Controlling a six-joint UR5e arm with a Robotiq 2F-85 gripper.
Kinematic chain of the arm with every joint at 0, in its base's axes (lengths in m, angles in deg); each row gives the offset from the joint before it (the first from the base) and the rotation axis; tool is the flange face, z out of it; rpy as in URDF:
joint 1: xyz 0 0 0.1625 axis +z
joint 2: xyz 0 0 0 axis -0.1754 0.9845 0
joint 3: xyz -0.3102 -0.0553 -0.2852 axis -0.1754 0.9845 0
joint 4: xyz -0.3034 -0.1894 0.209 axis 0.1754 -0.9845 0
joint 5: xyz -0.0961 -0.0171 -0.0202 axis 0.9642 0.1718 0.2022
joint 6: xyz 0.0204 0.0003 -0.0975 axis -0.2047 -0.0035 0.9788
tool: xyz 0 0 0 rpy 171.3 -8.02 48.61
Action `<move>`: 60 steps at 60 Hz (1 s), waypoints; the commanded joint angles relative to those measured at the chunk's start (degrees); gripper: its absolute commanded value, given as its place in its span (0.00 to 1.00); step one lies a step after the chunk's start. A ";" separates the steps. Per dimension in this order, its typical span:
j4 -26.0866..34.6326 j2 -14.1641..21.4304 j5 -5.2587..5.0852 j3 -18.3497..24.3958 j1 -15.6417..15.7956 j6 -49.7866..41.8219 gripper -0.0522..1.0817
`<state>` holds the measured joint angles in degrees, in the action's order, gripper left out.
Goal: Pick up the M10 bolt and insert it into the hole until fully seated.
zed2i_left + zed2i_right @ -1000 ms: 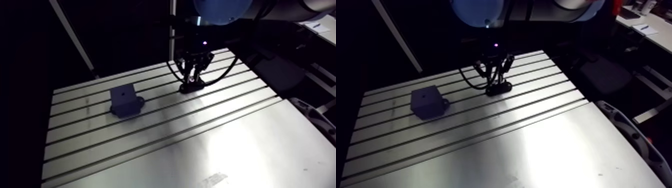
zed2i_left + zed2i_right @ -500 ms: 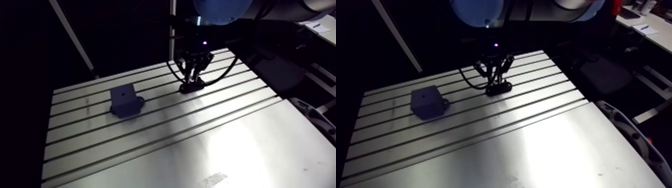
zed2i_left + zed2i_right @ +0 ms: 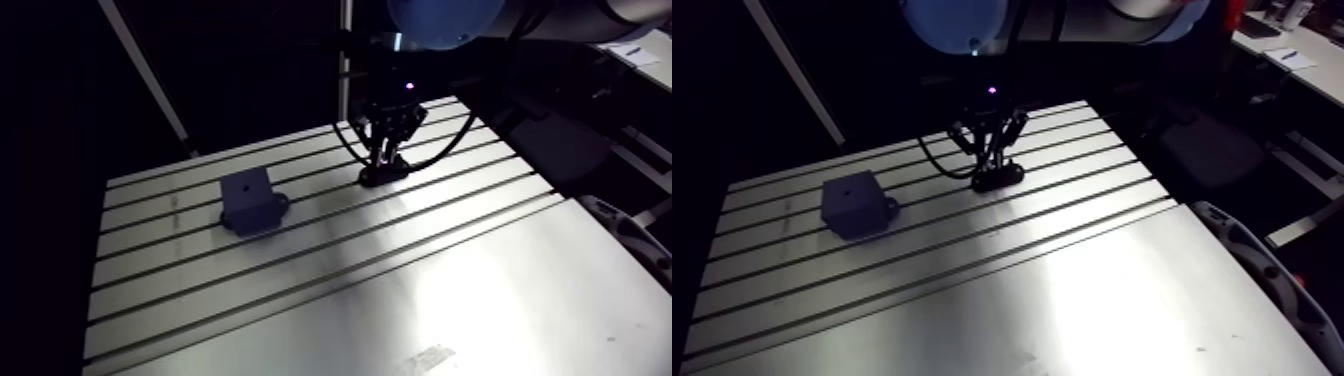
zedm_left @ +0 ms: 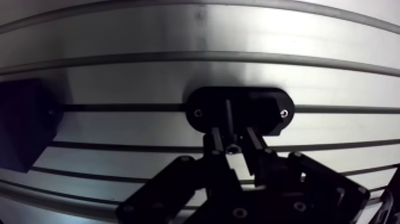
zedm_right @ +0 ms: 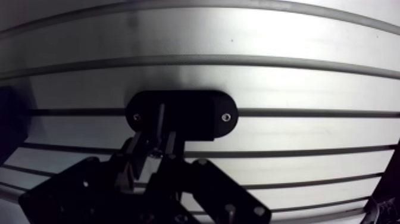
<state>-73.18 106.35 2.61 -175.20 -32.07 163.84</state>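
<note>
Your slotted aluminium counter [image 3: 300,290] shines in the arm view. A dark block [image 3: 248,200] with a hole on top sits well apart from the black oval holder [image 3: 385,177], which lies under the gripper [image 3: 384,160]. In the wrist view, its fingers [image 4: 213,143] stand open around the M10 bolt [image 4: 229,119], which rises from that holder's middle.

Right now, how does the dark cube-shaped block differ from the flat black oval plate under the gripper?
The dark cube-shaped block stands tall; the flat black oval plate lies low. The block shows one top hole; the plate two screws. The plate is under the gripper; the block stands apart. Both are dark.
</note>
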 commanded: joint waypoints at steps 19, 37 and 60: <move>0.00 0.00 0.00 0.00 -0.08 0.02 0.67; 0.00 0.00 0.00 0.00 -0.10 0.10 0.68; 0.09 0.00 -0.09 0.00 -0.10 0.18 0.71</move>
<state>-73.15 106.35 2.60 -175.20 -32.17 163.99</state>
